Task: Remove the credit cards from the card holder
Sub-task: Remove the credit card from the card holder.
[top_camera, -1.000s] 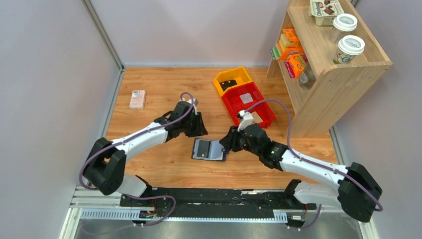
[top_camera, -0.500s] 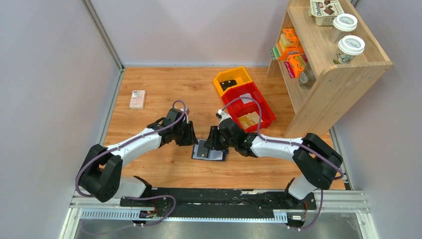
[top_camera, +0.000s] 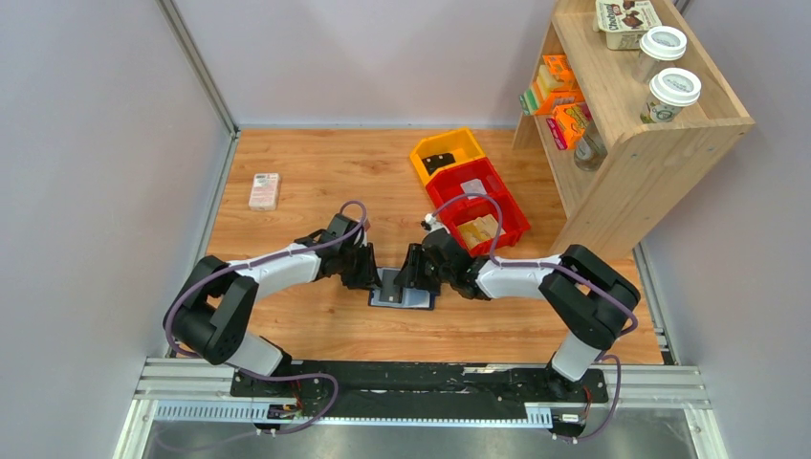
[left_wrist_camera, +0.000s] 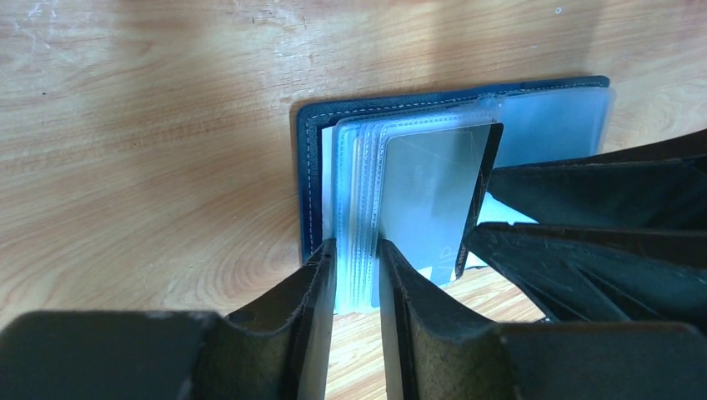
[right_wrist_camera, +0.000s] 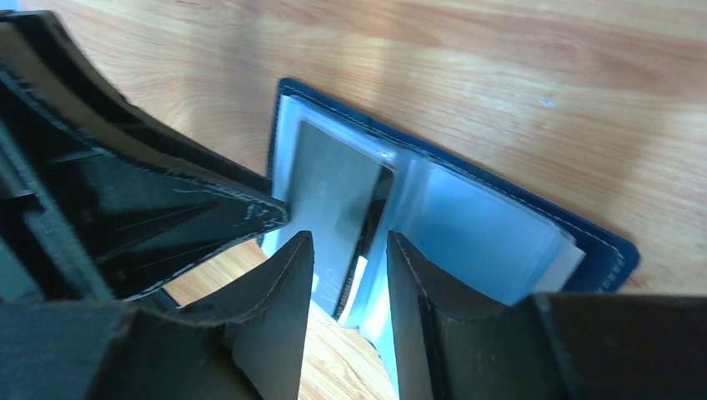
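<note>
Lettering that can be read is very little. On the wooden shelf (top_camera: pixel 660 134), far to the right of the card holder (top_camera: pixel 402 295) and beyond it, a carton (top_camera: pixel 626 19) on the top board carries brown letters and a picture of chocolates, but the word is too small to read with certainty. Beside it stand two lidded paper cups (top_camera: pixel 662 43) whose print is also not legible. The orange packets (top_camera: pixel 571 122) on a lower board show only colour. A pink-white box (top_camera: pixel 265 190), far to the left of the card holder, has small marks that cannot be made out. A red bin (top_camera: pixel 478 199) and a yellow bin (top_camera: pixel 448 153) sit just beyond the card holder, to its right.

The card holder lies open on the worktop (top_camera: pixel 306 172), navy cover down and clear sleeves up, between the two arms. One silver-grey credit card (left_wrist_camera: pixel 425 200) lies on the sleeves with one long edge lifted, so that its dark edge shows. A faint pale mark near its corner is not readable.

The left gripper (left_wrist_camera: pixel 357 258) is at the left edge of the card holder. Its fingers are narrowly apart and the bundle of sleeves fills the gap from one finger to the other, and it is still closing on them. The right gripper (right_wrist_camera: pixel 350 242) has its fingers partly apart with the lifted edge of the credit card in the gap. It is not pinching the card.
</note>
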Robot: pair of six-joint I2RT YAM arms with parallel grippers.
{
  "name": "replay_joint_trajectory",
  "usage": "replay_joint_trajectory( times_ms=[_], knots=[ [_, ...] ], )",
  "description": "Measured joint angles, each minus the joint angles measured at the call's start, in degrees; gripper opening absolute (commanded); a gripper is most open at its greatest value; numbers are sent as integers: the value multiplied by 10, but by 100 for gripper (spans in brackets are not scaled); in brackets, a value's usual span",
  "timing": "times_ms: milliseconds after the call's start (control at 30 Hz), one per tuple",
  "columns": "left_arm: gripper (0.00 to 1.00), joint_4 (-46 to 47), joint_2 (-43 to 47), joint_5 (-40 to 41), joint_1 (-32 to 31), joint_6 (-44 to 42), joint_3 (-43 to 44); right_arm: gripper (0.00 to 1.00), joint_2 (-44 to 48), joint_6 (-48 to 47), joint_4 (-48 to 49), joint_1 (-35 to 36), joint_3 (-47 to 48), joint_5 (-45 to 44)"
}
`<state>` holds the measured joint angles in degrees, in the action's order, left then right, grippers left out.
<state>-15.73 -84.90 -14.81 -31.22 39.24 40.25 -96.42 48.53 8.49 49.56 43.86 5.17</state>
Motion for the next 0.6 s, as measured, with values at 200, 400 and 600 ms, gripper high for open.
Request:
replay_joint_trajectory(
  times_ms=[200, 400, 600],
  knots=[
    [21, 10, -1, -5, 3, 2, -8, 35, -3, -9, 37, -2, 0, 25],
    [18, 13, 2, -7, 5, 3, -12, 27, -11, -20, 55, -9, 0, 43],
    [14, 10, 2, -7, 6, 3, -12, 16, -11, -18, 120, -21, -23, 69]
  ],
)
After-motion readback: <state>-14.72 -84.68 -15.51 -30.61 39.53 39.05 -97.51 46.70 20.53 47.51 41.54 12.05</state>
